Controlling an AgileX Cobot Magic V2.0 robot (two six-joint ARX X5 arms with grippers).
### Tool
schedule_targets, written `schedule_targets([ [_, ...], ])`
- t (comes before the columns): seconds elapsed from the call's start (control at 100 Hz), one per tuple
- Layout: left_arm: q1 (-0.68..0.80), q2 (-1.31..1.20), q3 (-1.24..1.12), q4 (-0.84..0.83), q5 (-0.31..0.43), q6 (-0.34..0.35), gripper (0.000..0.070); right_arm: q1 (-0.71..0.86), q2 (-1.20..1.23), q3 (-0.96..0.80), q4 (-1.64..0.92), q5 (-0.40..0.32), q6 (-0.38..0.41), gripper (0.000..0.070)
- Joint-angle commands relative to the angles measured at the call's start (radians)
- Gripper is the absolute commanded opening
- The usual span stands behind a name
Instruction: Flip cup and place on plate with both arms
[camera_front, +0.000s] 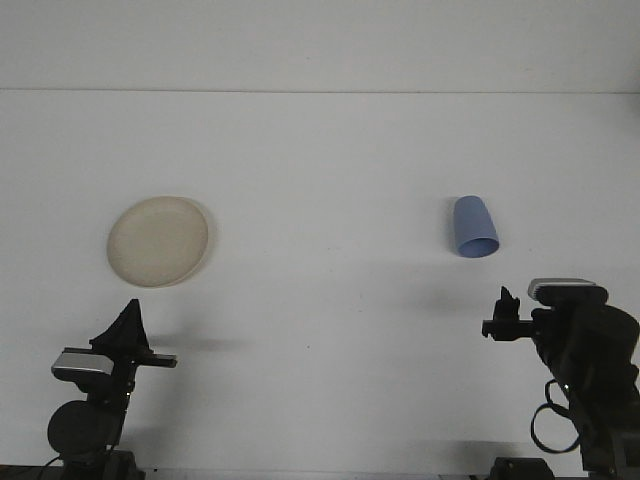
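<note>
A blue cup (474, 227) lies on its side on the white table at the right, its open mouth facing the near edge. A cream plate (159, 240) rests flat at the left. My right gripper (503, 315) hovers near the front right, below and slightly right of the cup and well apart from it. My left gripper (128, 327) stays at the front left, below the plate and not touching it. Nothing is held by either gripper.
The white table (320, 180) runs back to a pale wall. Both arm bases stand at the front corners.
</note>
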Motion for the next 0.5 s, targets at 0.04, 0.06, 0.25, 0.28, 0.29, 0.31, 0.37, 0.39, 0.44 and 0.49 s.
schedule_targets([
  [0.04,0.000,-0.001,-0.020,0.010,-0.002,0.002,0.0011,-0.004,0.076,0.013,0.055,0.010,-0.009,0.0479],
  [0.06,0.000,-0.001,-0.020,0.010,-0.002,0.002,0.0011,-0.005,0.089,0.012,0.068,0.010,-0.009,0.0479],
  [0.25,0.000,-0.001,-0.020,0.010,-0.002,0.003,0.0011,-0.005,0.204,0.011,0.222,0.007,-0.016,0.0479],
  [0.28,0.000,-0.001,-0.020,0.010,-0.002,0.002,0.0011,-0.005,0.218,0.008,0.244,0.005,-0.023,0.0479],
  [0.29,0.000,-0.001,-0.020,0.010,-0.002,0.002,0.0011,-0.005,0.222,0.007,0.253,0.005,-0.024,0.0479],
  [0.31,0.000,-0.001,-0.020,0.010,-0.002,0.002,0.0011,-0.005,0.231,0.003,0.270,0.005,-0.028,0.0479],
  [0.37,0.000,-0.001,-0.020,0.010,-0.002,0.002,0.0011,-0.005,0.250,-0.013,0.318,0.005,-0.033,0.0479],
  [0.39,0.000,-0.001,-0.020,0.010,-0.002,0.002,0.0011,-0.005,0.254,-0.021,0.336,0.005,-0.034,0.0479],
  [0.44,0.000,-0.001,-0.020,0.010,-0.002,0.002,0.0011,-0.005,0.263,-0.047,0.385,0.005,-0.034,0.0479],
  [0.49,0.000,-0.001,-0.020,0.010,-0.002,0.002,0.0011,-0.005,0.266,-0.082,0.436,0.005,-0.034,0.0479],
])
